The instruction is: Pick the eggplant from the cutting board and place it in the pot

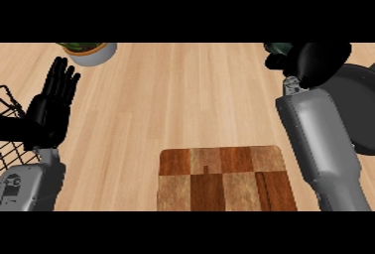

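The right hand (311, 59) sits up beyond the far right corner of the cutting board (225, 178), over the dark grey pot (359, 109), which the grey forearm largely covers and the view's right edge cuts off. The hand shows as a dark mass; its fingers seem curled round something, with a dark green stub (277, 48) poking out on the side away from the pot. That stub looks like the eggplant's stem end, but the rest of the eggplant is hidden, so its shape and colour cannot be made out. The board itself, a brown patchwork of wood, carries nothing.

Well to the left of the board, the left hand (53, 101) rests with fingers straight and pointing up, touching nothing. Beside it a black wire basket (11, 106) is cut by the view's left edge. Far off the board's left corner stands a pale planter (93, 53) with green leaves, partly cropped.
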